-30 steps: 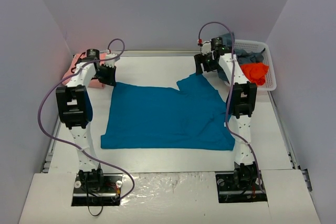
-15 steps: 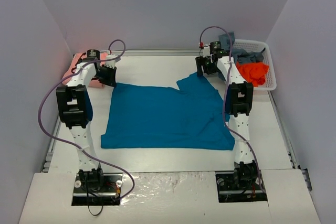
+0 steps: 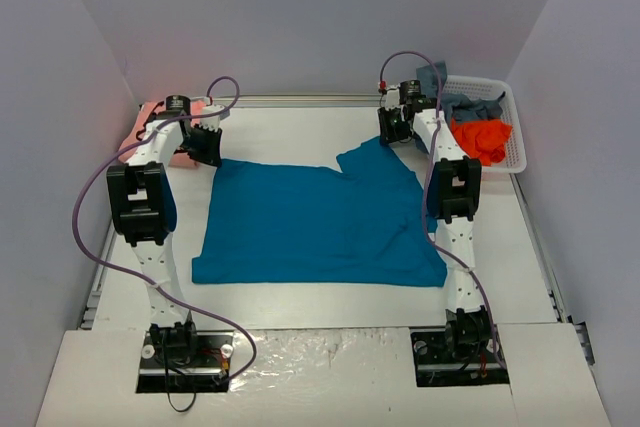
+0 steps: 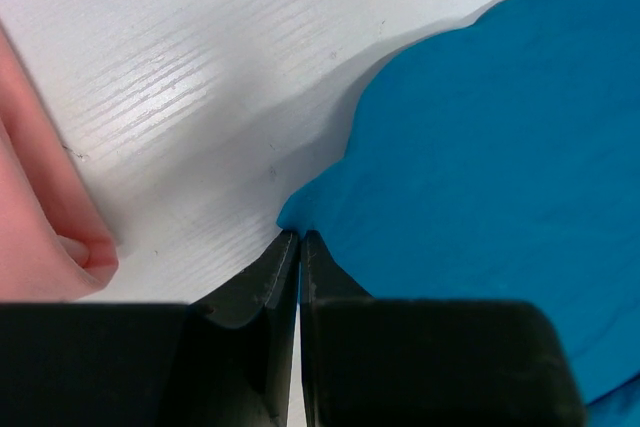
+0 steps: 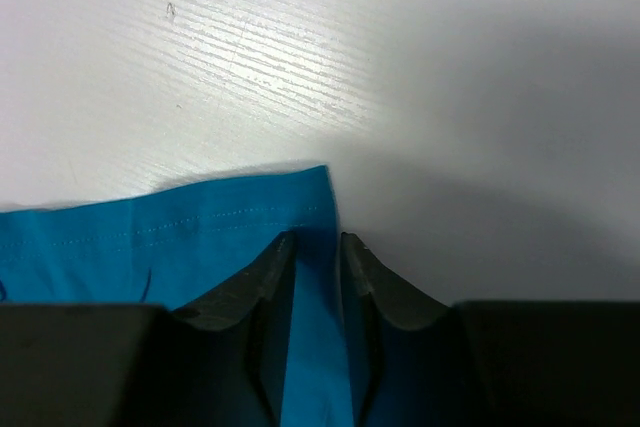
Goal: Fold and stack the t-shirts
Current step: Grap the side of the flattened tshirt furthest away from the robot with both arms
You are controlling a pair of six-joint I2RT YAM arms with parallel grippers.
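From above: holds the teal-blue t-shirt (image 3: 320, 222) by its two far corners, left gripper (image 3: 210, 155) on one and right gripper (image 3: 390, 135) on the other, cloth spread flat on the white table (image 3: 290, 127) from both tools back toward the arm bases. Just outward of the left gripper, shows a salmon-pink t-shirt (image 3: 148, 115). Outward of the right gripper, shows a white lattice basket (image 3: 516, 152) with a bright orange t-shirt (image 3: 484, 137) and a grey-blue t-shirt (image 3: 470, 105) bundled inside.

From the left wrist: presses the fingers (image 4: 255, 292) together (only a hairline slit between them) on the very corner of the teal-blue t-shirt (image 4: 480, 147), which fans out ahead and rightward of the tips. Shows the salmon-pink t-shirt (image 4: 40, 207) leftward, apart from the tips.

From the right wrist: nips the hemmed corner of the teal-blue t-shirt (image 5: 150, 237) between narrowly parted fingers (image 5: 380, 292), cloth filling the gap and running off leftward, white table (image 5: 400, 67) ahead of the tips.
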